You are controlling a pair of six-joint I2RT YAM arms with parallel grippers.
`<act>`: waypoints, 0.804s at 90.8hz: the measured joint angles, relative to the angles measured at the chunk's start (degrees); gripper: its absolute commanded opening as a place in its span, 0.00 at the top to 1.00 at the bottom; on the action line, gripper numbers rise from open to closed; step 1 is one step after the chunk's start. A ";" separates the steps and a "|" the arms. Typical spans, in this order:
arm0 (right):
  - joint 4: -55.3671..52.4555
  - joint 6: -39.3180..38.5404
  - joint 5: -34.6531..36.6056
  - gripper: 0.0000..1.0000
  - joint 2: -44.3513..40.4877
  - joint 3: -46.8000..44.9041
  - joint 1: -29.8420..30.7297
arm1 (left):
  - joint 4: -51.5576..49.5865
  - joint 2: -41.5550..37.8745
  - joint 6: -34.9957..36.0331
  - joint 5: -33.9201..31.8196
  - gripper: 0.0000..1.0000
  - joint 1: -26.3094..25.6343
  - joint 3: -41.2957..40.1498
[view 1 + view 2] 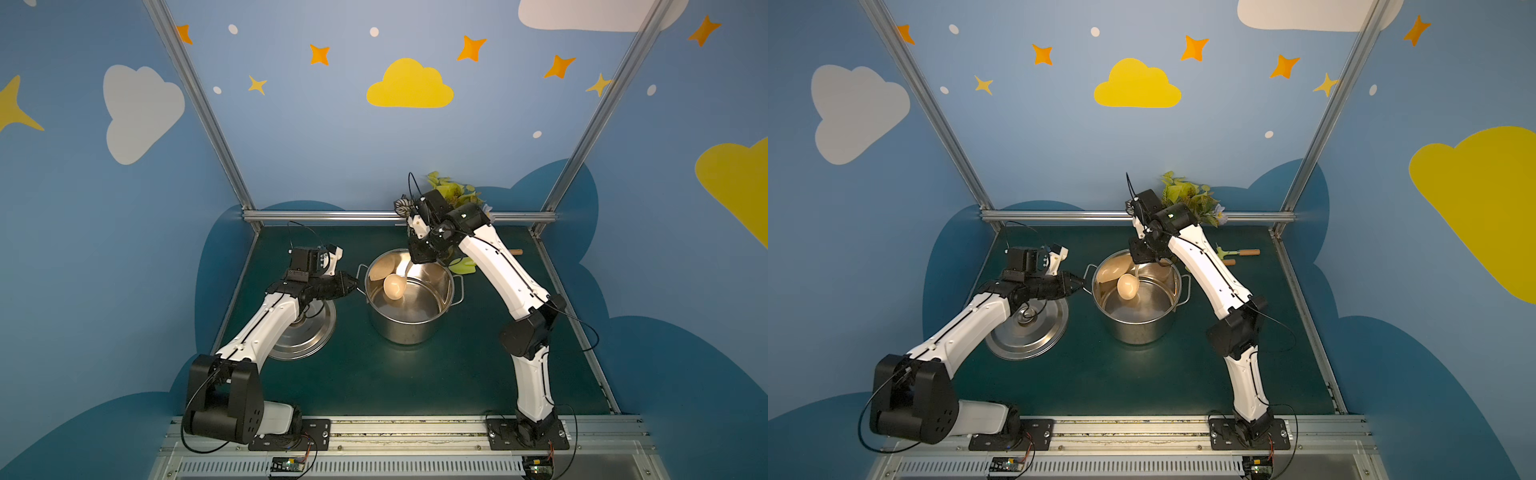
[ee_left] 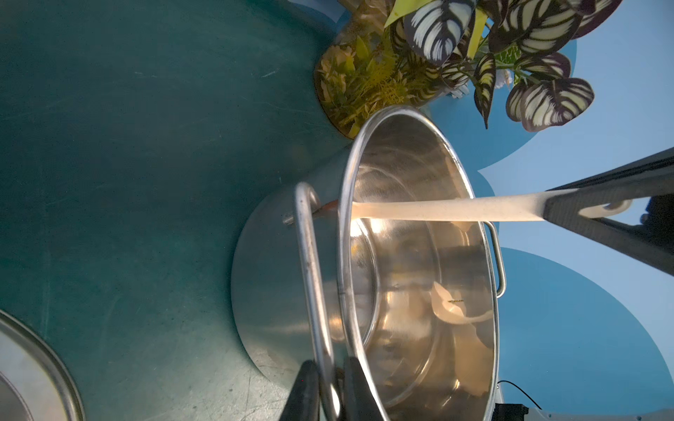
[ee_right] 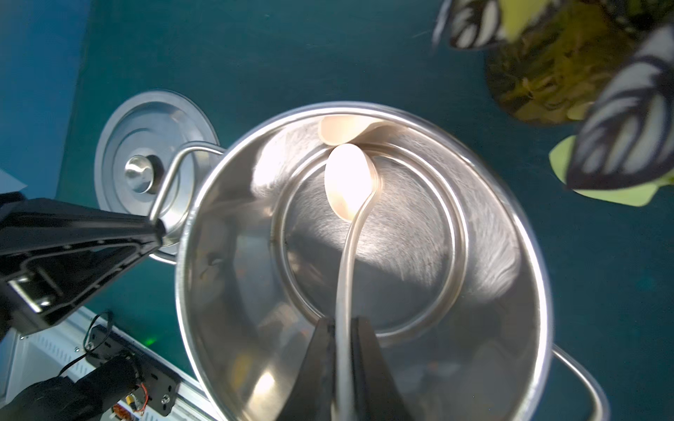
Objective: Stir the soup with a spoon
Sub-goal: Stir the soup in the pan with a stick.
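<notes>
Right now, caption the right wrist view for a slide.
Right claw holds cream ladle in steel pot; left claw grips a pot handle.

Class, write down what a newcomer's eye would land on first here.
A shiny steel pot stands mid-table, with a cream spoon dipped inside, its handle clamped by the right pincer. The left pincer grips a pot handle; the lid lies beside the pot.

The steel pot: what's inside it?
Inside the pot is a cream ladle, its handle pinched by the right gripper. No distinct soup shows on the shiny bottom; the gripper covers part of the far wall.
</notes>
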 measured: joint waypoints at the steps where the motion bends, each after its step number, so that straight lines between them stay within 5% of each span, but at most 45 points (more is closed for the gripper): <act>1: -0.02 -0.02 -0.11 1.00 0.20 0.26 0.24 | -0.02 0.00 0.00 0.02 0.85 0.00 0.00; 36: -2.49 -0.52 -0.57 1.00 0.15 -0.24 7.06 | 0.00 0.00 -0.17 0.07 0.85 0.04 -0.04; 73: -3.54 0.44 3.50 1.00 -18.43 -23.54 8.83 | 0.02 0.00 -0.20 0.22 0.85 0.07 -0.07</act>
